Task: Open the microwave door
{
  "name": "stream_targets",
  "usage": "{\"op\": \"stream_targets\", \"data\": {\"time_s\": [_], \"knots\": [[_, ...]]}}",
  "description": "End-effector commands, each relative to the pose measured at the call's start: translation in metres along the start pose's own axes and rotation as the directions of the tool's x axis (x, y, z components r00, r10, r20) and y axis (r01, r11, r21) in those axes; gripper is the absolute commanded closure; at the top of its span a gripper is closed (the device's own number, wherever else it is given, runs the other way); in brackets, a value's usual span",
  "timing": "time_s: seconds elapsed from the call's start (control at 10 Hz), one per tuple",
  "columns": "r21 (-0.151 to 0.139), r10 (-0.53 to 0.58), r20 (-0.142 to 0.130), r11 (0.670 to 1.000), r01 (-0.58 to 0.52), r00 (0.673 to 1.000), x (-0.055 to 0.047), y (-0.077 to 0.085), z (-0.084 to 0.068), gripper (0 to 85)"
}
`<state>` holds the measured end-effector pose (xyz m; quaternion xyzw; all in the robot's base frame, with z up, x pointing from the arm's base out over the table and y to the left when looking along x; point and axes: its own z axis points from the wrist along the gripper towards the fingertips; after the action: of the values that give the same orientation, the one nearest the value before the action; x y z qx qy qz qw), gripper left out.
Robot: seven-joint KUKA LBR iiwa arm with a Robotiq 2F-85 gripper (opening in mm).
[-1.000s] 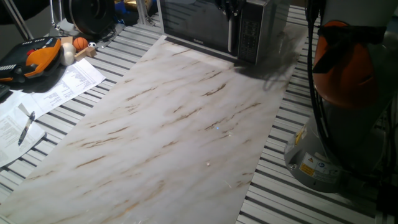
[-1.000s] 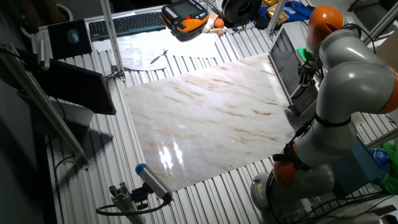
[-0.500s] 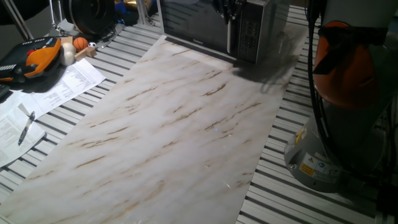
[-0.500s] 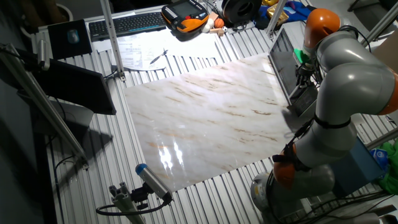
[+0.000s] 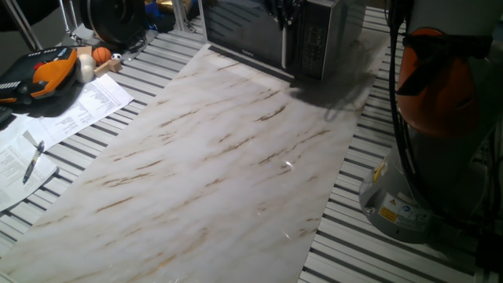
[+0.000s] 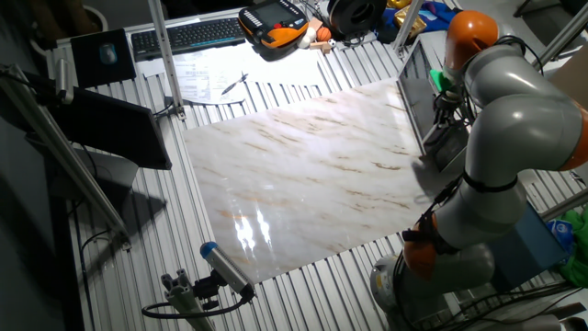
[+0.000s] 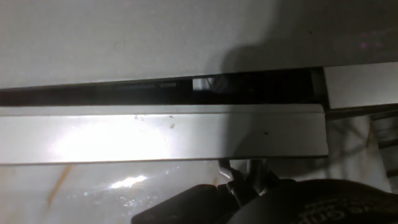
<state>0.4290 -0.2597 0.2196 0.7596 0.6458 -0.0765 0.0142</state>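
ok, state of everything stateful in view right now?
microwave door: looks cracked open at the handle edge, nowhere near wide.
microwave: upright, standing flat.
gripper: at the door handle; whether the fingers are closed cannot be told.
pen: lying flat on papers.

The marble board (image 5: 228, 157) lies bare before the microwave door (image 5: 244, 27); clutter (image 5: 55, 67) sits well left.
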Motion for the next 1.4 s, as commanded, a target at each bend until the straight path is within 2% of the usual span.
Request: {"op": "stream_targets", "data": {"time_s": [0.0, 0.1, 0.4, 0.5, 0.7, 0.9, 1.1, 1.3], "knots": [[-0.010, 0.016, 0.002, 1.000, -0.016, 1.000, 0.004, 0.002, 0.000, 85.0], [-0.018, 0.038, 0.015, 0.999, -0.037, 0.999, 0.010, 0.005, -0.001, 68.0], [-0.036, 0.081, 0.002, 0.996, -0.081, 0.997, 0.026, 0.014, -0.006, 68.0], [-0.040, 0.087, 0.001, 0.995, -0.087, 0.996, 0.030, 0.016, -0.007, 51.0], [-0.043, 0.115, -0.009, 0.992, -0.116, 0.993, 0.040, 0.018, -0.010, 51.0], [-0.054, 0.142, -0.005, 0.988, -0.142, 0.990, 0.050, 0.020, -0.014, 51.0], [-0.083, 0.174, -0.004, 0.981, -0.174, 0.985, 0.063, 0.024, -0.018, 51.0], [-0.082, 0.147, -0.029, 0.985, -0.149, 0.989, 0.067, 0.023, -0.028, 51.0]]}}
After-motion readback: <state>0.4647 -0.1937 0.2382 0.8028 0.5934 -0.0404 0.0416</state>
